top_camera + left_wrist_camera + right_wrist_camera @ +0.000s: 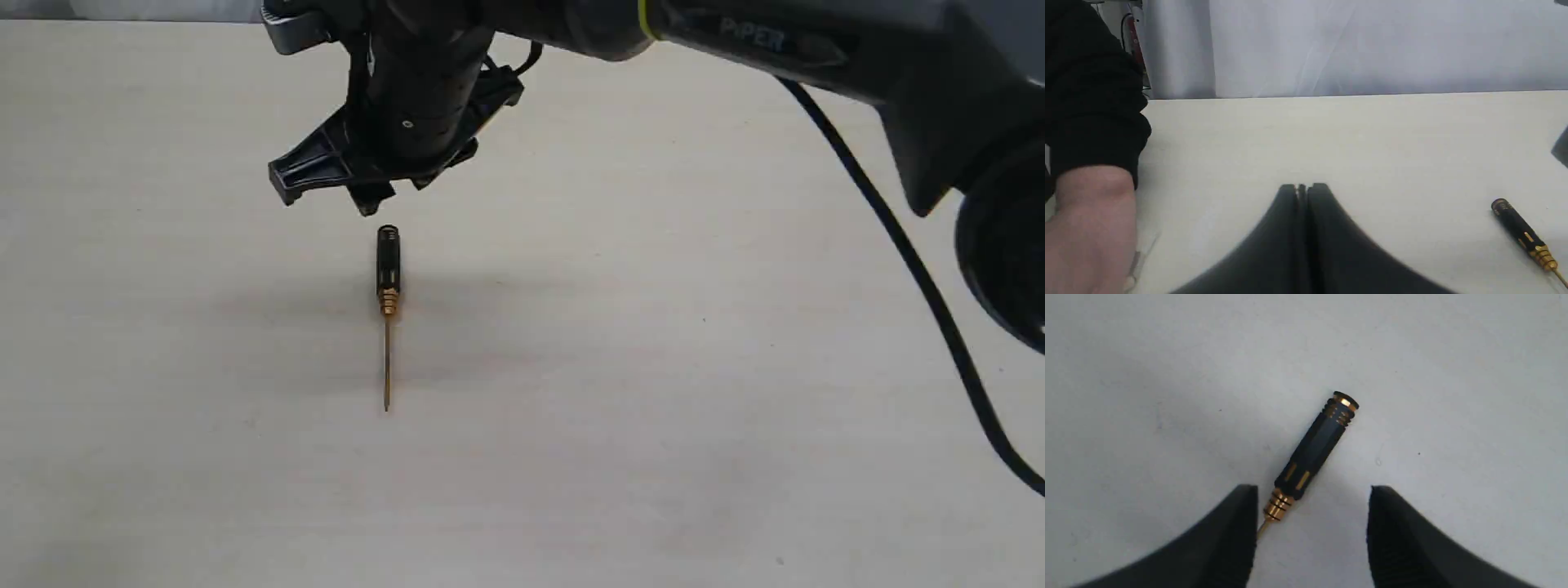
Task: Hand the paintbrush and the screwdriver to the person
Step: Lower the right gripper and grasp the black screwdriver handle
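Note:
The screwdriver (387, 278) lies flat on the pale table, black handle away from the camera and thin golden shaft toward it. My right gripper (326, 192) hovers just above its handle end. In the right wrist view this gripper (1312, 494) is open, and the screwdriver (1314, 449) lies between and beyond the fingertips, untouched. My left gripper (1302, 190) is shut on nothing, high over the table, with the screwdriver (1521, 232) off to one side. The person's bare forearm (1090, 228) in a dark sleeve rests at the table's edge. The paintbrush is partly in view beside the person's hand.
The right arm (816, 49) spans the top of the exterior view, and its black cable (914, 269) hangs down on the right. A white curtain (1372, 45) stands behind the table's far edge (1355, 94).

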Tool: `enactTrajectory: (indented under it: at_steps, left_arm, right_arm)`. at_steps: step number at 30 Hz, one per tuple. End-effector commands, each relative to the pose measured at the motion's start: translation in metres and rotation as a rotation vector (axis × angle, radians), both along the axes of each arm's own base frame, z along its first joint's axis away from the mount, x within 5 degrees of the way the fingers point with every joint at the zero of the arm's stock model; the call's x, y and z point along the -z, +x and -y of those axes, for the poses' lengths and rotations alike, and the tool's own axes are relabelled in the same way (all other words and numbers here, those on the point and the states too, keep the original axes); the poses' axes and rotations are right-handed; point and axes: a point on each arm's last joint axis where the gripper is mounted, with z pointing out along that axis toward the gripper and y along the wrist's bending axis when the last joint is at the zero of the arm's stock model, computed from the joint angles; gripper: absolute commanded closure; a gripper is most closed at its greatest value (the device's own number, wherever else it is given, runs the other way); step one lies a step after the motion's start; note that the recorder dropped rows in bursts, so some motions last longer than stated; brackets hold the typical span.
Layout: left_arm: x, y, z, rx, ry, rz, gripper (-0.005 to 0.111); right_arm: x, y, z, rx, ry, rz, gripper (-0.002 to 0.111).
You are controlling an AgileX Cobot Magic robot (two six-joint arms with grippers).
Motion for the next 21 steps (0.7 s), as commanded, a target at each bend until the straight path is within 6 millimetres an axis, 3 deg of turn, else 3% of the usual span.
enactTrajectory:
  at_steps: [1,15,21]
  left_arm:
    - [0.000,0.000,0.000,0.006,-0.006,0.007,0.107]
    - [0.000,0.000,0.000,0.005,-0.004,0.007,0.107]
    - [0.000,0.000,0.000,0.005,-0.004,0.007,0.107]
  right_arm:
    - [0.007,0.004,0.000,0.030,-0.009,0.013,0.063]
    - [0.058,0.012,-0.007,0.067,-0.039,-0.046,0.063]
    - [0.068,0.015,-0.011,0.064,-0.012,-0.027,0.063]
